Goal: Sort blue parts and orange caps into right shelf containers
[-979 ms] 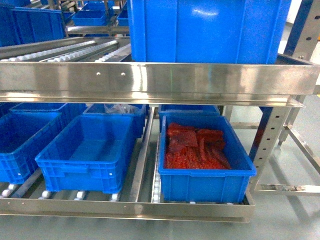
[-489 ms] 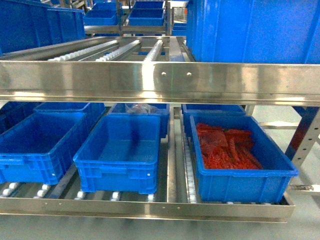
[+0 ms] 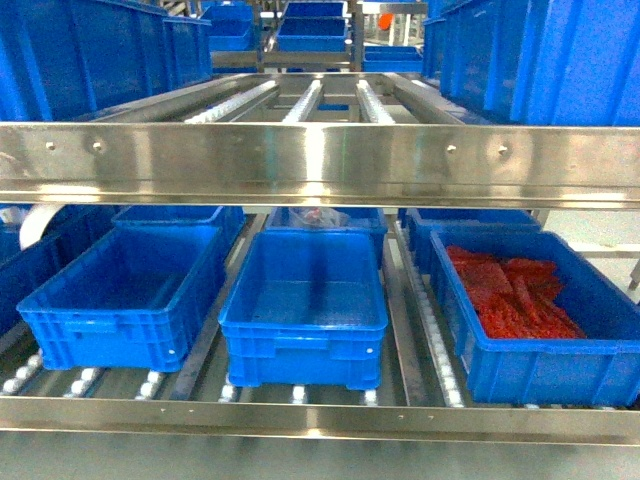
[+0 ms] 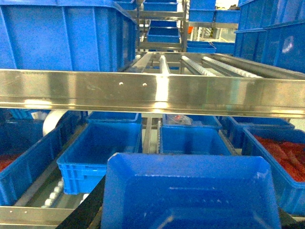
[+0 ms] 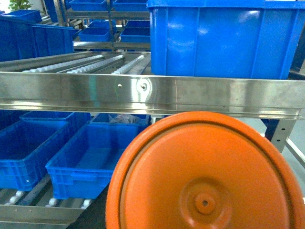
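Note:
A blue part (image 4: 190, 191), a shallow tray-like moulding, fills the bottom of the left wrist view, and my left gripper holds it with its fingers hidden behind it. A round orange cap (image 5: 205, 176) fills the lower right wrist view, held by my right gripper, whose fingers are also covered. A large deep blue container (image 5: 224, 38) stands on the upper shelf level, seen in the head view at the top right (image 3: 540, 50). Neither gripper shows in the head view.
A steel shelf rail (image 3: 320, 160) crosses every view, with roller tracks behind it. On the lower level stand open blue crates at the left (image 3: 120, 290) and middle (image 3: 305, 300), and one at the right holding red-orange pieces (image 3: 610, 300). Another deep crate (image 3: 90, 50) stands upper left.
The head view has swung to the left along the shelf: the crate of red-orange pieces slid from the middle to the right edge, and more crates came in at the left.

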